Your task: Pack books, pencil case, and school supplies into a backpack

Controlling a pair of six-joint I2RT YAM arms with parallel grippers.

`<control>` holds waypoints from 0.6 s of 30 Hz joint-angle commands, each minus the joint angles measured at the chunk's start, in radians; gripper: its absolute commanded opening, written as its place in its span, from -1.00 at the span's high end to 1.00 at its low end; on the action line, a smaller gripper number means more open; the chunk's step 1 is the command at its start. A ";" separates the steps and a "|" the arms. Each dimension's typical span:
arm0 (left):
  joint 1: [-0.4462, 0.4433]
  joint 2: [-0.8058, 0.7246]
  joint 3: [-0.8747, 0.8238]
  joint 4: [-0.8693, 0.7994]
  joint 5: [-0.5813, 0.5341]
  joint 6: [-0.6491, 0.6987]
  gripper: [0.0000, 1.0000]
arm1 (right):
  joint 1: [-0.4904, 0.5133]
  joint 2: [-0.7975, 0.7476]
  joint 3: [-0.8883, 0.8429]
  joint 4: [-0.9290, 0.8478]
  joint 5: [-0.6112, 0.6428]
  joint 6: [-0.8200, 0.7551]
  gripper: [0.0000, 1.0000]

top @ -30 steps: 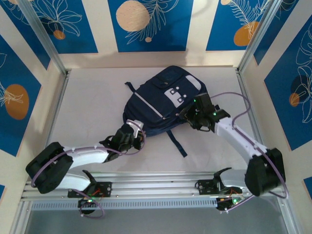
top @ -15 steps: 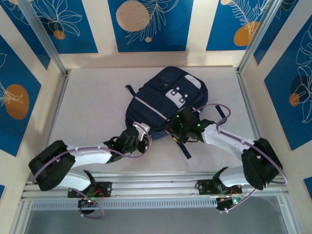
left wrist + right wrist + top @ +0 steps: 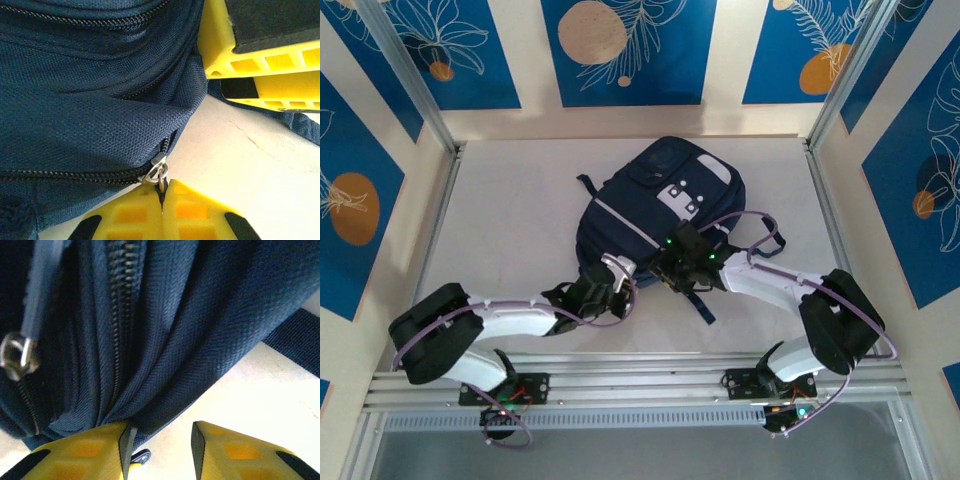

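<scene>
The navy backpack [image 3: 655, 200] lies flat mid-table, white patch facing up. My left gripper [image 3: 620, 284] is at its near edge, shut on the small metal zipper pull [image 3: 161, 181] that hangs from the silver slider [image 3: 155, 172]. My right gripper [image 3: 666, 268] sits just to the right of it at the same edge. Its yellow fingers [image 3: 260, 47] are close above the left one. The right gripper [image 3: 161, 439] is open, and a fold of backpack fabric [image 3: 165, 390] touches its left finger. Another silver pull [image 3: 17, 357] hangs at the left. The books, pencil case and school supplies are out of view.
A dark strap [image 3: 698, 298] trails from the backpack toward the near edge, under the right arm. Metal posts and patterned walls close in the table on three sides. An aluminium rail [image 3: 640, 385] runs along the front.
My right arm swung from the backpack's right side down and left to its near edge, beside the left gripper, and its jaws narrowed a little. The left gripper crept rightward, still shut.
</scene>
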 commanded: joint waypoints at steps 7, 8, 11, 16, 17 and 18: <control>-0.033 -0.018 0.003 0.018 0.022 0.008 1.00 | 0.050 -0.158 -0.073 0.094 0.040 0.174 0.52; -0.032 -0.019 0.003 0.019 0.024 0.009 1.00 | 0.052 -0.153 -0.071 0.101 0.036 0.186 0.51; -0.032 -0.021 0.003 0.020 0.024 0.008 1.00 | 0.053 -0.122 -0.058 0.099 0.019 0.213 0.29; -0.032 -0.026 0.004 0.017 0.015 0.006 1.00 | 0.062 -0.051 -0.060 0.134 -0.016 0.271 -0.02; -0.032 -0.026 0.005 0.017 0.015 0.006 1.00 | 0.065 -0.035 -0.056 0.136 -0.021 0.276 -0.01; -0.032 -0.026 0.006 0.017 0.015 0.006 1.00 | 0.069 -0.016 -0.050 0.130 -0.022 0.280 0.01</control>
